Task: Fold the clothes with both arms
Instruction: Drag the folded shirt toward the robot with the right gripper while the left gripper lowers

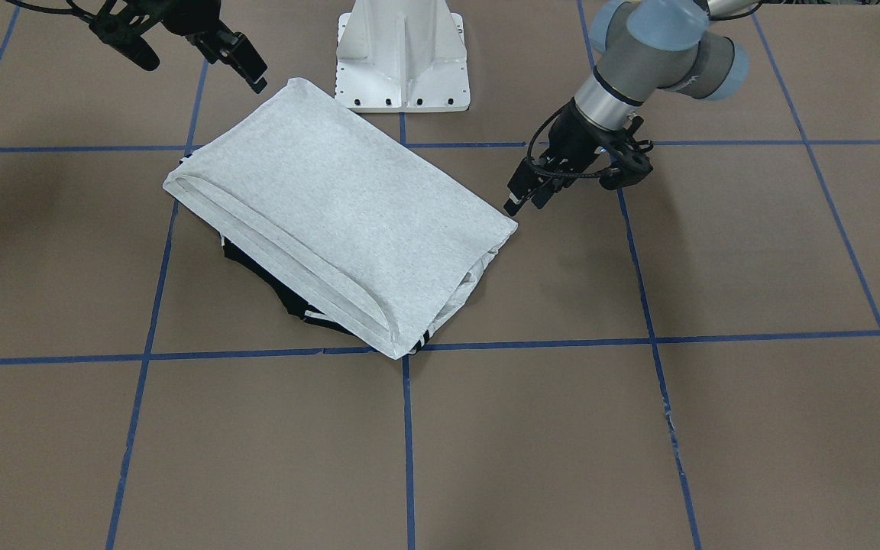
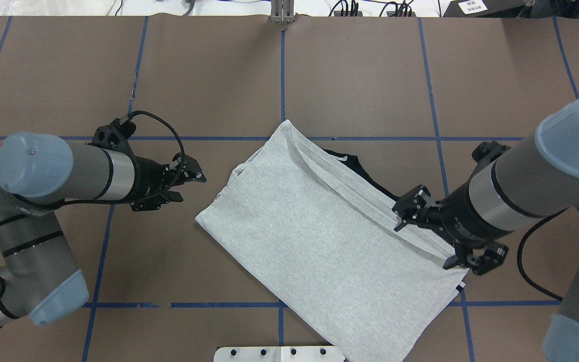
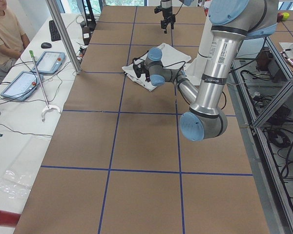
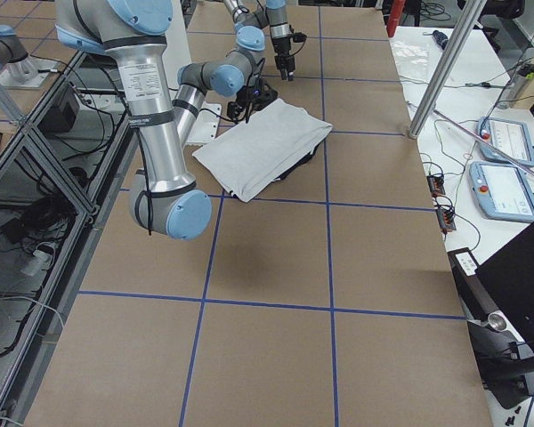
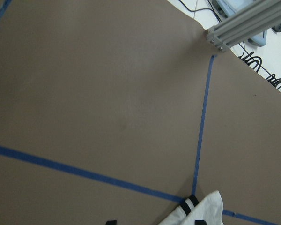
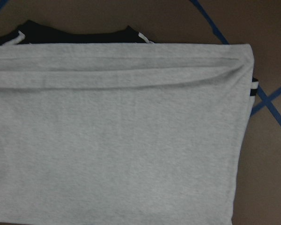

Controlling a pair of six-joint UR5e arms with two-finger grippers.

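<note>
The clothes (image 1: 341,221) are one heather-grey T-shirt, folded into a rectangle and lying diagonally at mid-table, back side up, with the black collar and a stripe peeking from under it (image 2: 319,236) (image 4: 262,142) (image 6: 122,140). Only its striped corner (image 5: 201,211) shows in the left wrist view. My left gripper (image 1: 524,200) (image 2: 192,187) hovers low beside the shirt's corner, apart from it, open and empty. Above the shirt's opposite short edge, my right gripper (image 1: 195,65) (image 2: 422,244) stands wide open, holding nothing.
The white pedestal base (image 1: 402,61) (image 2: 279,354) stands just behind the shirt. Blue tape lines (image 1: 408,443) grid the brown table. A person (image 3: 5,29) sits at a side bench with tablets (image 3: 49,62), and a metal post (image 4: 445,62) rises at the table's far edge.
</note>
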